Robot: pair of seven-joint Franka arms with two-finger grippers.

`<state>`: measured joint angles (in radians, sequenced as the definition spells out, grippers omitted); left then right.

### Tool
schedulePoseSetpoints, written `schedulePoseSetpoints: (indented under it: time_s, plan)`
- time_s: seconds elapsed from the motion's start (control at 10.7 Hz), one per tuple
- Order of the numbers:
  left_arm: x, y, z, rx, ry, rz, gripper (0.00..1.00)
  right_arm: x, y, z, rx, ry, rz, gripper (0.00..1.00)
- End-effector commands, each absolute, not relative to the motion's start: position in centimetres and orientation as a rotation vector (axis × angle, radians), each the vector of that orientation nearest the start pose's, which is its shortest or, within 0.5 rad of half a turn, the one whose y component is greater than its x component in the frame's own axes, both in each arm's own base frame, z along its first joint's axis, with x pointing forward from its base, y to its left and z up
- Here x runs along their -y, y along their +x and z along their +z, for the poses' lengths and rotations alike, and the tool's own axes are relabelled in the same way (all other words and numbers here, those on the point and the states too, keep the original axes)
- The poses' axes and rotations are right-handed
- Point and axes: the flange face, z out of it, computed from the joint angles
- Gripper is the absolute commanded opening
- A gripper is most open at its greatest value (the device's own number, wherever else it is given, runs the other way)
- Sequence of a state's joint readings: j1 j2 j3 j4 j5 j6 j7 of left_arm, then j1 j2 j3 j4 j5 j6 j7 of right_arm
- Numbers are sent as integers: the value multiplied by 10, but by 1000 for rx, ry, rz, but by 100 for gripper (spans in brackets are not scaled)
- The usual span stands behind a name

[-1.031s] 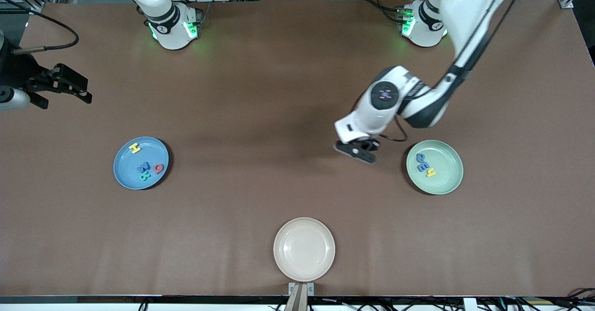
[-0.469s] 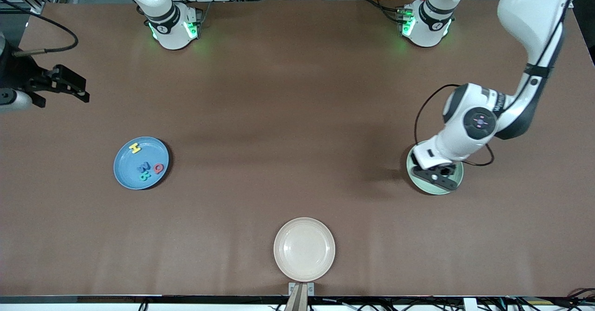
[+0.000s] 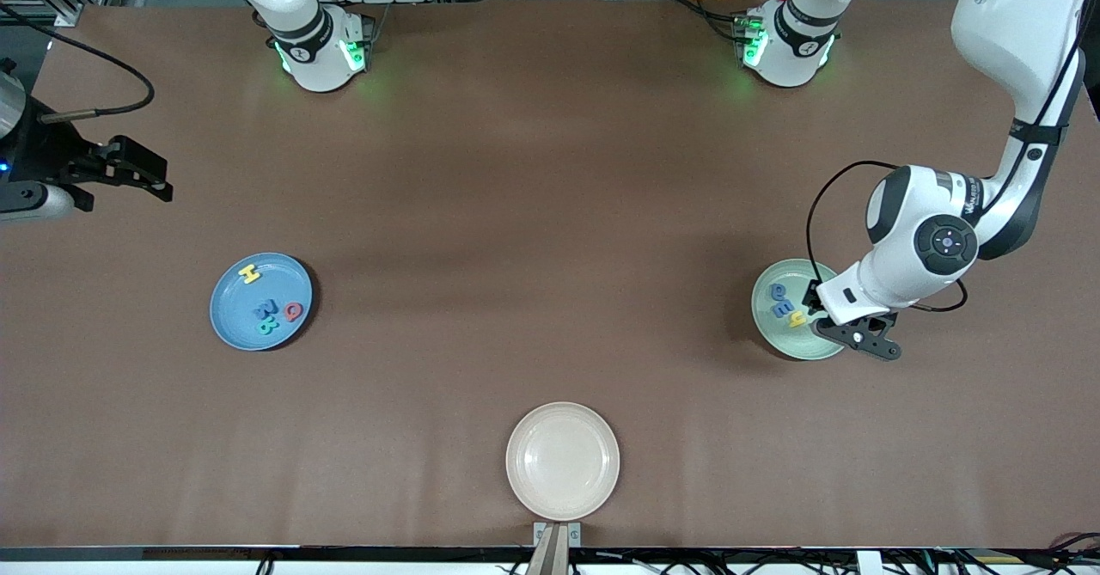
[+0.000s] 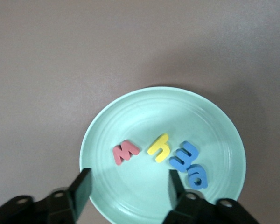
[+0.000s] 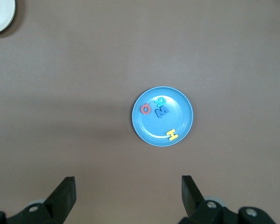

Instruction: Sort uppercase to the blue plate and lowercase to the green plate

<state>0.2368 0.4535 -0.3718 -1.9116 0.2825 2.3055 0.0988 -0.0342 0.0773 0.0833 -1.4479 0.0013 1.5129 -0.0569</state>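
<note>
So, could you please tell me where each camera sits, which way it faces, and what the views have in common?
Front view: high across the table, facing both bases; shows the left gripper over the green plate, and the right gripper.
Left wrist view: looks down on the green plate; its open fingers show.
Right wrist view: high above the blue plate; open fingers show.
Shared: each wrist view's plate appears in front.

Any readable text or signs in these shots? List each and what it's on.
"H" yellow, "Q" red, "B" teal, "W" blue: toy letters in the blue plate.
"w" red, "h" yellow, "e" blue, plus a blue letter I can't identify: in the green plate.
Print on the left arm's wrist: too small to read.
</note>
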Motion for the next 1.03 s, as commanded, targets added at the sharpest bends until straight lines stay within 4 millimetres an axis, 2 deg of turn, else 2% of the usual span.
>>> schedulePoseSetpoints:
  time_s: [0.0,0.19,0.28,0.47,0.75,0.94]
  plan:
    - [95,618,335,-444,-3103,77,100,-2,568,638,175,-3129,1,100]
    - [124,613,400,-371,-3079,89,100,2,567,638,175,-3127,8,100]
    - [130,600,448,-373,-3051,43,100,1,566,639,178,-3126,11,100]
    - [119,583,511,-325,-3026,0,100,-2,565,639,185,-3126,16,100]
    - [106,578,567,-247,-3049,51,100,-2,563,642,185,-3127,11,100]
    - [83,568,597,-197,-3051,12,100,-2,561,645,185,-3128,4,100]
